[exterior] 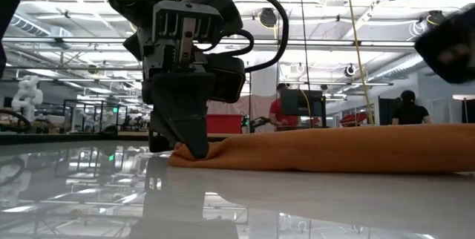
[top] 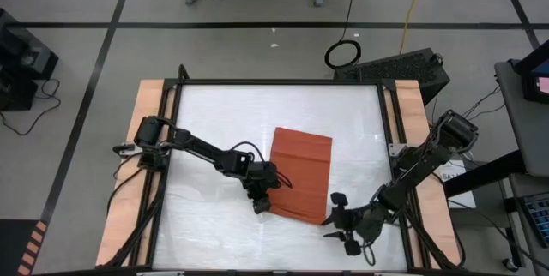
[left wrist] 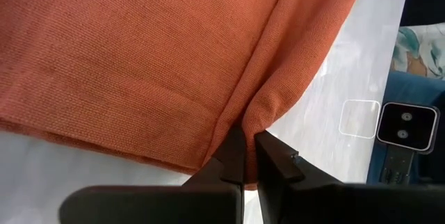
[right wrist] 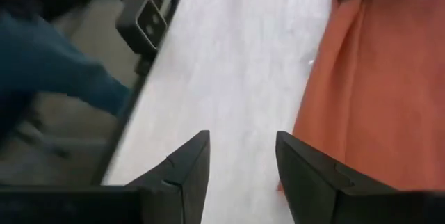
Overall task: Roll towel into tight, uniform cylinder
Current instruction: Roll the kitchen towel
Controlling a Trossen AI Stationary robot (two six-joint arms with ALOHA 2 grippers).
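Pinching the towel's (top: pixel 300 173) lower-left corner at frame centre, my left gripper (top: pixel 262 205) is clamped tight; the right gripper (top: pixel 340 225) hangs open, empty, lower right. Thin cloth may slip out, skewing the roll.

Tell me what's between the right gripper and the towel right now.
Nothing but bare white tabletop. In the right wrist view, the open right gripper looks along the table beside the towel, with no object in the gap. The high view agrees.
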